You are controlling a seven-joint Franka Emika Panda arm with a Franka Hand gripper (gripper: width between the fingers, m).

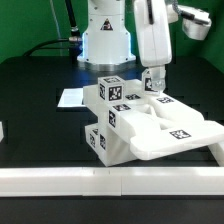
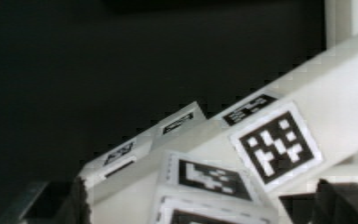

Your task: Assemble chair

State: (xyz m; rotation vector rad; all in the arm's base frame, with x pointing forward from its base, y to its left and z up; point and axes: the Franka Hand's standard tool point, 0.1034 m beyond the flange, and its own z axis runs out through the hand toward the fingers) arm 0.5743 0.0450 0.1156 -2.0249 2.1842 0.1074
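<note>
- Nearest the exterior camera, a long white border rail [image 1: 110, 181] runs across the foreground edge of the black table [image 1: 40, 125].
- Just behind the rail stands the chair [image 1: 140, 122], a partly joined cluster of glossy white blocks and slabs, a little toward the exterior view's right of the table's middle.
- A broad flat slab [image 1: 178, 130] of the chair lies toward the exterior view's right, with one black-and-white square tag on its top face.
- On the exterior view's left of the cluster, stacked blocky parts [image 1: 108, 115] show several square tags on their upper and front faces.
- The tags bear only black-and-white block patterns; no letters, brand or readable writing appear on them.
- The gripper [image 1: 154, 82] hangs straight down over the rear of the chair, its fingertips just at the top of the parts there.
- In the exterior view the fingers are too small to judge their spread; whether the jaws are apart or closed cannot be told, and nothing is seen clamped between them.
- The wrist view shows dark finger edges at the frame's border and, beyond them, tagged white parts [image 2: 247, 150] lying tilted, blurred but with clear tag patterns.
- The white arm [image 1: 152, 35] rises steeply from the gripper, wrist vertical.
- Farther back, a flat white marker board [image 1: 72, 97] lies on the table.
- Farthest, the arm's white base [image 1: 106, 40] stands at the table's rear edge.
</note>
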